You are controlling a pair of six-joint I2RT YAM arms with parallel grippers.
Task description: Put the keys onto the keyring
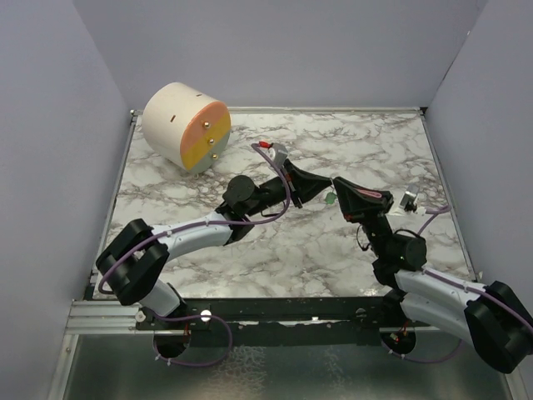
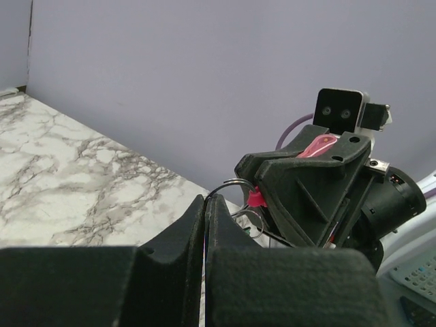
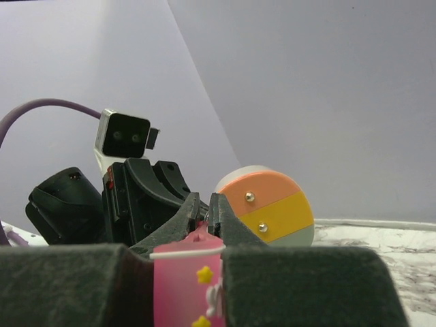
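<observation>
The keyring is a thin silvery ring (image 2: 235, 182) joined to a pink strip (image 3: 180, 286). Both grippers meet over the middle of the table and share it. My left gripper (image 2: 206, 199) is shut on the ring's wire, which arcs out of its tips towards the pink end (image 2: 255, 197). My right gripper (image 3: 208, 208) is shut on the pink strip, seen in the top view as a pink band (image 1: 366, 193). A tiny green key (image 1: 330, 199) hangs between the left gripper (image 1: 310, 185) and the right gripper (image 1: 340, 192). Only a green speck (image 2: 246, 229) of it shows by a smaller ring (image 2: 255, 218).
A white drum (image 1: 185, 127) with an orange, yellow and grey face (image 3: 269, 208) lies on its side at the back left of the marble table (image 1: 350, 142). Grey walls close in the back and both sides.
</observation>
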